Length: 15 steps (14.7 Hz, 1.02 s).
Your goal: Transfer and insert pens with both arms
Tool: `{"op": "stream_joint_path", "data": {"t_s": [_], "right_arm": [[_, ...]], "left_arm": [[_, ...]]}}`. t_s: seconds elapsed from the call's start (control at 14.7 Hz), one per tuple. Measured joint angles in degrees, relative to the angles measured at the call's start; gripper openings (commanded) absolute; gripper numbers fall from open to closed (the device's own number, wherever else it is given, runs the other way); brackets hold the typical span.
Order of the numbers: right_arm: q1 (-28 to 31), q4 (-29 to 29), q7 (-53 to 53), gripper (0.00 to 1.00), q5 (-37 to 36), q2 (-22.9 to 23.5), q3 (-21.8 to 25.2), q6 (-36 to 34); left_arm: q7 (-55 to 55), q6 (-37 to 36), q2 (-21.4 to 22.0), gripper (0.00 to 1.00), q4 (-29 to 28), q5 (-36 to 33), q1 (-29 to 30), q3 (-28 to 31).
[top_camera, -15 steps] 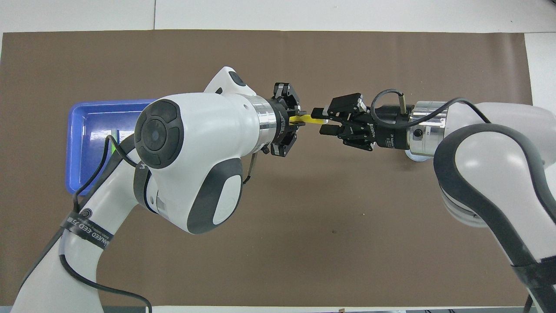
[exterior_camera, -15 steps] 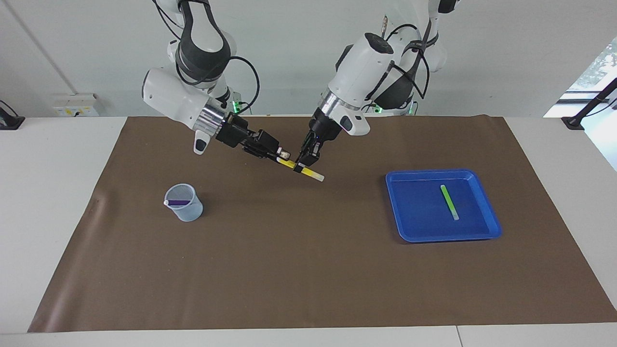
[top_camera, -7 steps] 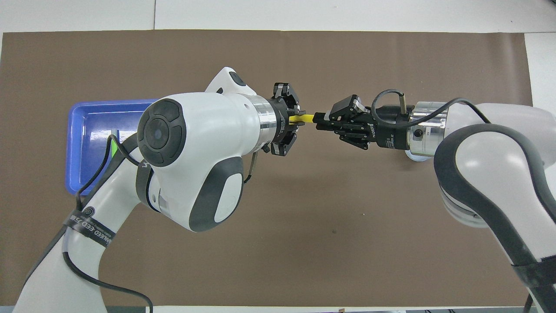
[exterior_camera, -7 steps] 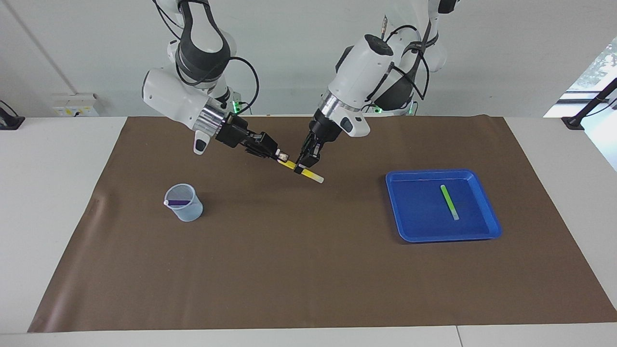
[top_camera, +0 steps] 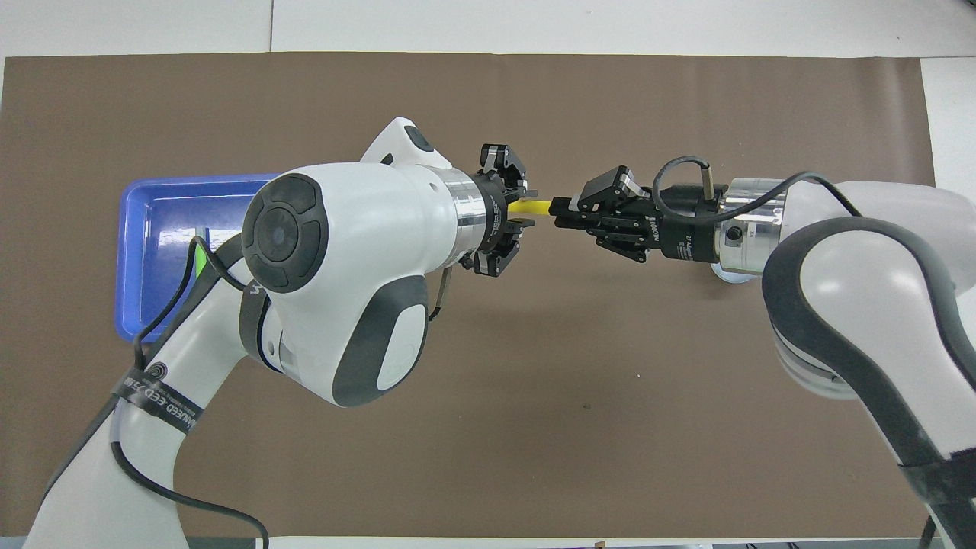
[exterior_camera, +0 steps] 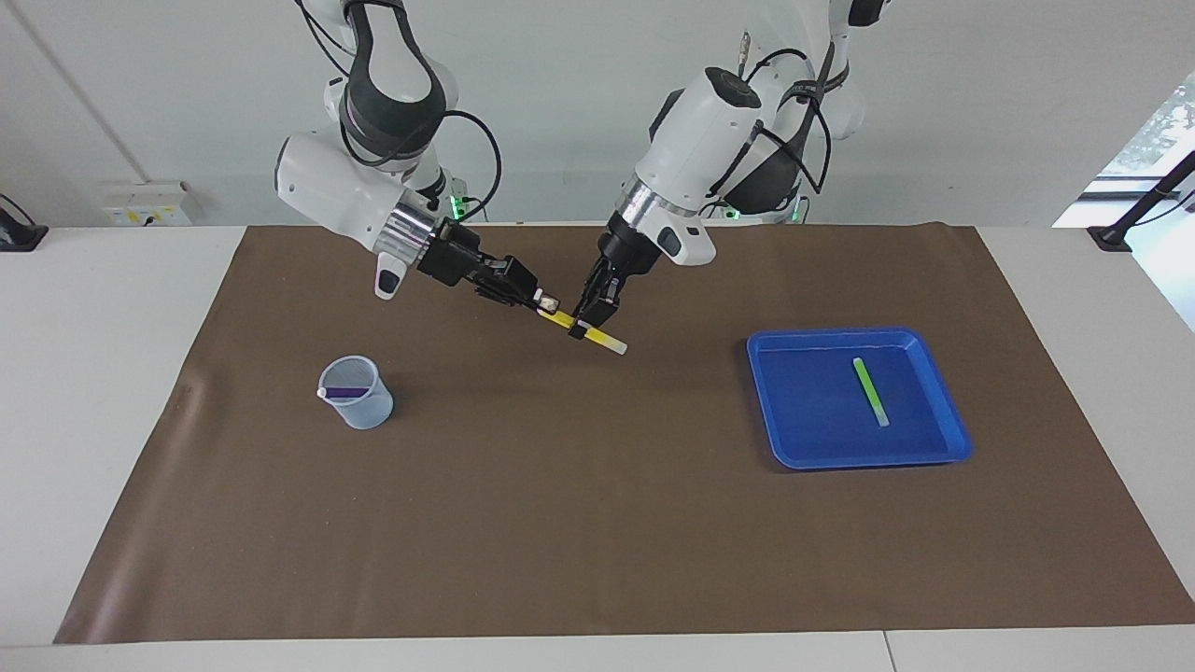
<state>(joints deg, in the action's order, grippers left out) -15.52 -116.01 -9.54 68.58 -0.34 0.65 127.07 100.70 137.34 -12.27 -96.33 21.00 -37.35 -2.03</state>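
The yellow pen hangs tilted in the air over the middle of the mat, between both grippers; it also shows in the overhead view. My right gripper is shut on its coloured end. My left gripper stands around the pen nearer its pale cap, its fingers slightly parted. The purple pen lies inside a translucent cup. The green pen lies in the blue tray.
A brown mat covers the table. The cup stands toward the right arm's end, the tray toward the left arm's end. In the overhead view the left arm covers part of the tray, and the cup is hidden.
My right gripper, open around the pen's end a second ago, has closed on it. My left gripper's fingers have since parted a little. The pen has stayed in place.
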Motion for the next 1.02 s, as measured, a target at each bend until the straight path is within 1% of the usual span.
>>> {"op": "stream_joint_path", "data": {"t_s": [0.14,0.2,0.34,0.55,0.68,0.82,0.89,1.02], "right_arm": [[0.19,0.47,0.34,0.00,-0.66,0.01,0.07,-0.17],[0.59,1.13,0.61,0.00,-2.77,0.05,0.22,-1.21],[3.31,4.35,0.76,0.00,-11.45,0.50,0.39,-6.91],[8.09,12.19,2.21,0.00,-25.32,2.09,0.68,-17.72],[11.30,17.81,8.07,0.00,-34.70,3.25,0.82,-26.13],[14.61,20.90,17.94,0.00,-43.36,3.94,0.95,-31.39],[15.74,21.77,23.55,0.00,-48.39,4.26,1.02,-32.74],[15.96,22.44,33.09,0.00,-60.73,5.02,1.00,-32.76]], "left_arm": [[-5.46,-1.24,0.01,1.00,0.01,-0.03,0.40,0.62],[-9.30,-2.83,0.03,1.00,0.03,-0.05,1.19,0.98],[-19.89,-7.91,0.40,1.00,0.09,-0.05,4.17,1.34],[-34.50,-14.16,1.63,1.00,-0.45,-0.06,8.96,1.65],[-44.06,-14.96,2.71,1.00,-3.17,-1.12,12.01,1.78],[-54.09,-14.92,3.97,1.00,-6.91,-4.91,14.91,1.86],[-59.43,-14.87,4.65,1.00,-8.69,-5.90,16.49,1.89],[-70.45,-14.76,5.68,1.00,-11.85,-6.54,19.87,1.94]]}}
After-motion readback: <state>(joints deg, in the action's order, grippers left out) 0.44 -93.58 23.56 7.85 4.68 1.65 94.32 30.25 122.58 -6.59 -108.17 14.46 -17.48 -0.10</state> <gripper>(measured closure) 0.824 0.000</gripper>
